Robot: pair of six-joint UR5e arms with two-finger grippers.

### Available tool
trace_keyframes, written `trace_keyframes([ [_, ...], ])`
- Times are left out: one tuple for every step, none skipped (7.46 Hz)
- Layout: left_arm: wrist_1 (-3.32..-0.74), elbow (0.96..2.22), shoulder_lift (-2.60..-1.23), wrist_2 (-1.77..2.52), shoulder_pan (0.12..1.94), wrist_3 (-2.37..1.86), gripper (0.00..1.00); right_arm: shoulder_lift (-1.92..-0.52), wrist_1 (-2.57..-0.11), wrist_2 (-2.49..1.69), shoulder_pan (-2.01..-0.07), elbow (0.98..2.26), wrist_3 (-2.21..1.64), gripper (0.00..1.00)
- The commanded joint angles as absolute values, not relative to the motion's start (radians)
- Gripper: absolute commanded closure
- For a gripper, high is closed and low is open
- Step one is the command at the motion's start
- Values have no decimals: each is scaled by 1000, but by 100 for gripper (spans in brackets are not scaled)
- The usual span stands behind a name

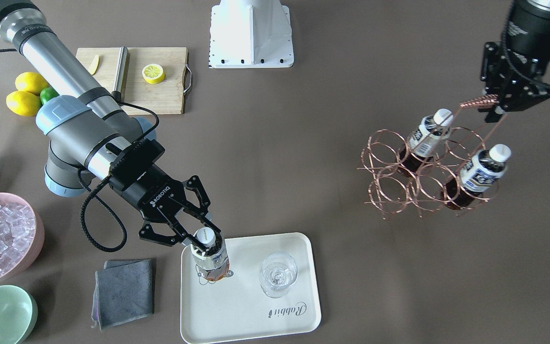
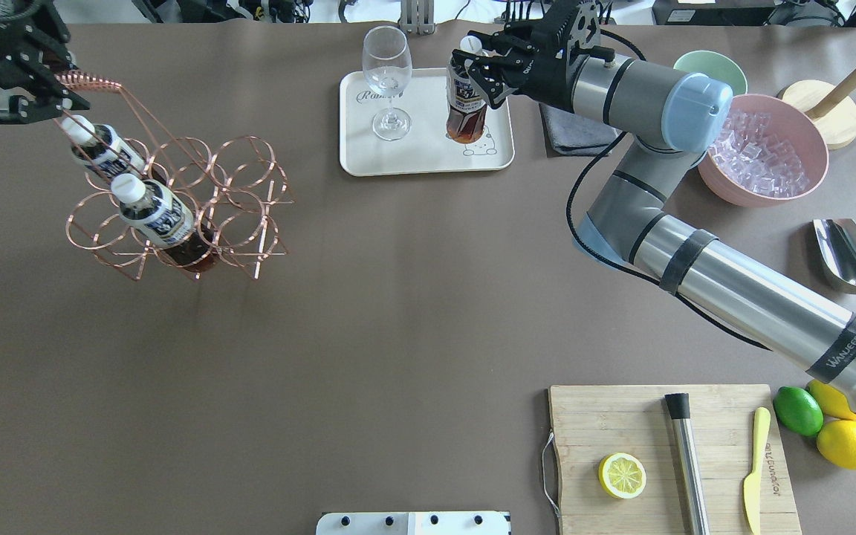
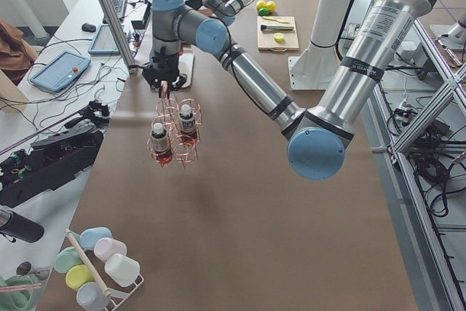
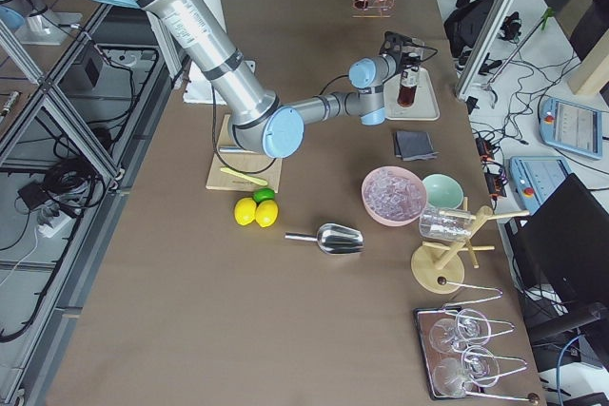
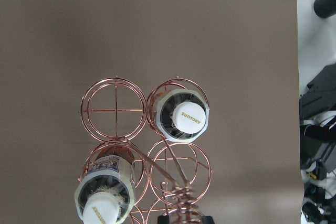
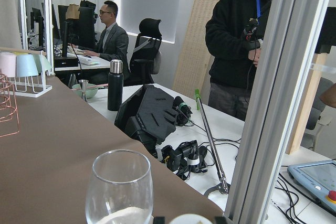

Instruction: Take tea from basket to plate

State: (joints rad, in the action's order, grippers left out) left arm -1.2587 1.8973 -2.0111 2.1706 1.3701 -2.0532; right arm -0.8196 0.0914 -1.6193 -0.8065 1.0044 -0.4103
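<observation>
The right tool (image 1: 206, 238) clasps the tea (image 1: 210, 262) by its neck, held just above the plate (image 1: 246, 310); seemingly only lowering and release are left. The left tool (image 1: 493, 106) grips the basket (image 1: 428, 172) handle.

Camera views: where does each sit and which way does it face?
Front-facing: across the table, facing the robot, steeply down; both arms, right gripper holding the tea.
Overhead: behind the robot, looking down; both arms.
Exterior left: table's left end; left arm near.
Exterior right: opposite end; right arm near.
Left wrist: straight down into the basket.
Right wrist: level, past the glass.
Shared: first two show the plate.
</observation>
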Motion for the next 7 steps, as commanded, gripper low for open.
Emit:
trace_keyframes([
  [-1534, 1572, -2022, 2181, 1468, -2005, 100, -807, 92, -1598, -818, 970, -469, 100],
  [-1605, 1445, -2075, 2180, 1483, -2005, 100, -807, 97, -1577, -818, 956, -489, 100],
  [-1667, 1317, -2135, 2178, 1505, -2003, 100, -804, 97, -1577, -818, 953, -491, 100],
  [-1708, 1228, -2169, 2177, 1517, -1952, 100, -796, 97, -1575, -813, 953, -505, 100],
  [-1739, 1162, -2196, 2174, 1517, -1921, 100, -793, 106, -1557, -801, 953, -511, 100],
  [-1773, 1154, -2197, 2174, 1517, -1921, 97, -795, 121, -1525, -778, 951, -512, 100],
  [-1776, 1154, -2197, 2175, 1517, -1919, 76, -796, 132, -1504, -763, 947, -512, 100],
])
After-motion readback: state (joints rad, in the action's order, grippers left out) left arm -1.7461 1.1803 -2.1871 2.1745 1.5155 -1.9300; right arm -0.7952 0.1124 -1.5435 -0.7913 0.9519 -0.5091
